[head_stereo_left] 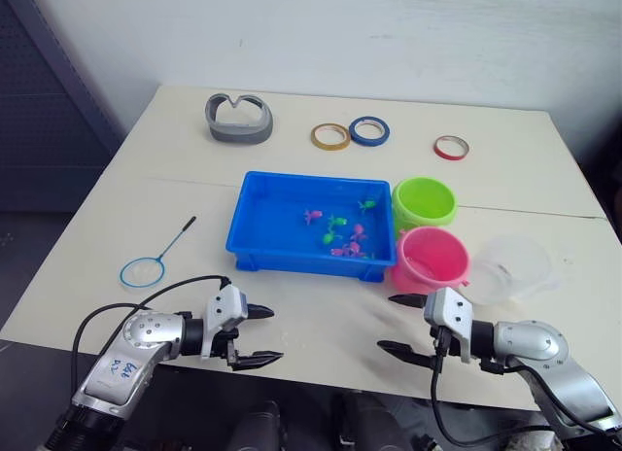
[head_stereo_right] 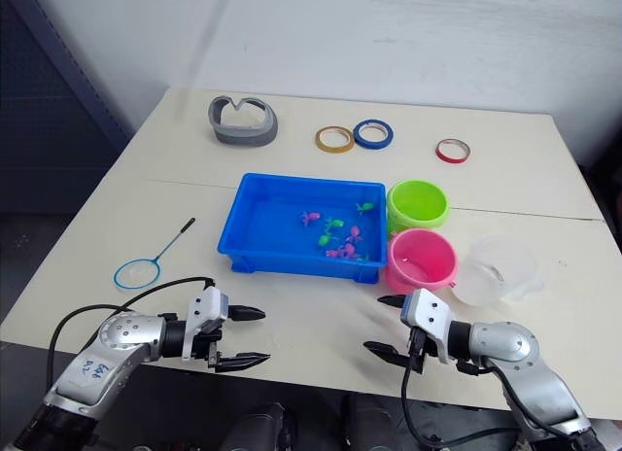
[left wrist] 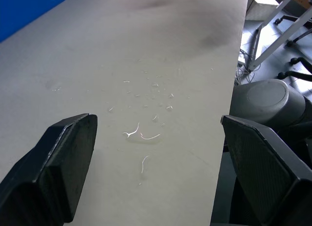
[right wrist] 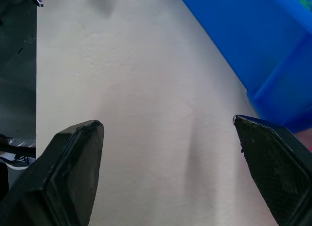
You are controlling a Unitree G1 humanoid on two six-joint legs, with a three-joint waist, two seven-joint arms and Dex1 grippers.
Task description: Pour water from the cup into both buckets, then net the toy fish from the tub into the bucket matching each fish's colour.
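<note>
The net lies flat on the table, beyond the left gripper, whose jaws gape empty. The blue tub holds the toy fish. The right gripper, also spread, sits just before the pink bucket; the clear cup stands beside it.

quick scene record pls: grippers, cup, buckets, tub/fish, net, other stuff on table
left gripper: fingers open, empty, over the table's near edge
right gripper: fingers open, empty, near the pink bucket
cup: upright, right of the pink bucket
green bucket: upright, beside the tub
pink bucket: upright, nearer than the green one
tub: holds the toy fish, green and pink
net: flat on table, left of the tub
extras: three tape rings, a grey band, far side
</note>
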